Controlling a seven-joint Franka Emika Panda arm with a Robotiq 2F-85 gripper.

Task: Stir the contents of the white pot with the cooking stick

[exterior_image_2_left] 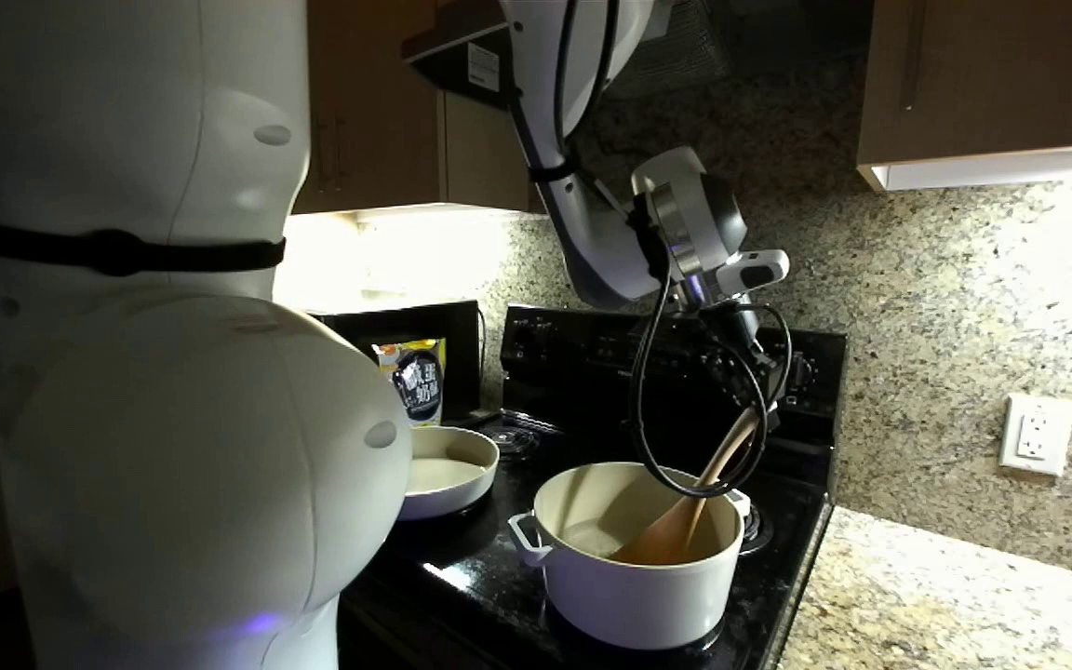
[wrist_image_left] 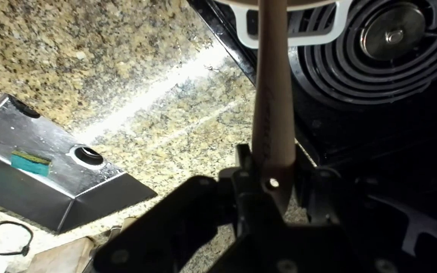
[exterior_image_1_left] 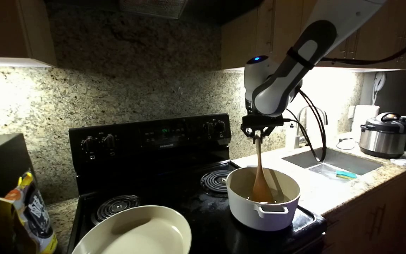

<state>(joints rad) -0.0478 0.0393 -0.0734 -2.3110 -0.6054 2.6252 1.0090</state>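
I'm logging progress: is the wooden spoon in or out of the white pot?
In: both exterior views show the wooden spoon with its broad end down inside the white pot.

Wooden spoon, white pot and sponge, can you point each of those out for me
Wooden spoon [wrist_image_left: 274, 99]: wrist view, on the middle of its handle.
White pot [exterior_image_2_left: 638, 603]: in an exterior view, on its outer wall.
Sponge [wrist_image_left: 30, 165]: wrist view, on its teal side.
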